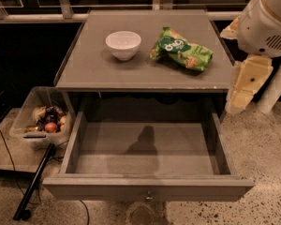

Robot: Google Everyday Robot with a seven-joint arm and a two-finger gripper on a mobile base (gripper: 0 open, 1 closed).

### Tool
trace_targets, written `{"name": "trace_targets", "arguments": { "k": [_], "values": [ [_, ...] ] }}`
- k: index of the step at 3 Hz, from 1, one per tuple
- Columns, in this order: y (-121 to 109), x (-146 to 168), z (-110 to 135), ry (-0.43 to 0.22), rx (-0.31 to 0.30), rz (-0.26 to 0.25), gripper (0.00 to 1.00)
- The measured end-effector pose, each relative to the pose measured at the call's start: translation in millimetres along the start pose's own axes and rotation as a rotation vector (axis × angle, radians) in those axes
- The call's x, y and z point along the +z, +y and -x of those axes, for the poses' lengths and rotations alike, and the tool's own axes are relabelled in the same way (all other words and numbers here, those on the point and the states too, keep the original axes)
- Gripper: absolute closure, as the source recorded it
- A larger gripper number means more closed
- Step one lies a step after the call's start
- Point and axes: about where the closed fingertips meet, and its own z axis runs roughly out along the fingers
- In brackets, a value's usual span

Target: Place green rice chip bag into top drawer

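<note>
the green rice chip bag (181, 51) lies flat on the grey cabinet top (89, 64), on its right half toward the far edge, with its long axis running from far left to near right and the dark round logo at its left end. it is not yet in the top drawer (145, 189). a white bowl (123, 44) stands upright to the left of the bag, near it but not touching. the top drawer is pulled well out toward the near side beneath the cabinet top, its flat front panel nearest the camera and a small round knob (149, 197) at the middle of that panel; a dark shadow falls on the drawer's grey floor. the gripper (241, 90) hangs at the right of the scene, outside the cabinet's right edge and higher than the top surface, well apart from the bag and touching nothing seen. whether the gripper is spread or closed cannot be told. the white arm housing (267, 22) sits above it in the far right corner. a clear plastic bin (25, 121) holding mixed small items rests on the floor left of the drawer, with a black pole (35, 182) slanting along the floor just near of it.
</note>
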Motion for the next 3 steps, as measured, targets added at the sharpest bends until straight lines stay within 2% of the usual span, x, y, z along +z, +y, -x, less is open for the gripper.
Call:
{"name": "trace_targets", "arguments": {
  "k": [1,2,3],
  "values": [
    [-35,9,23,-0.051,0.001,-0.056,0.00],
    [-76,17,29,-0.109,0.069,-0.106,0.00],
    [-116,30,14,-0.175,0.161,-0.129,0.00]
  ]
}}
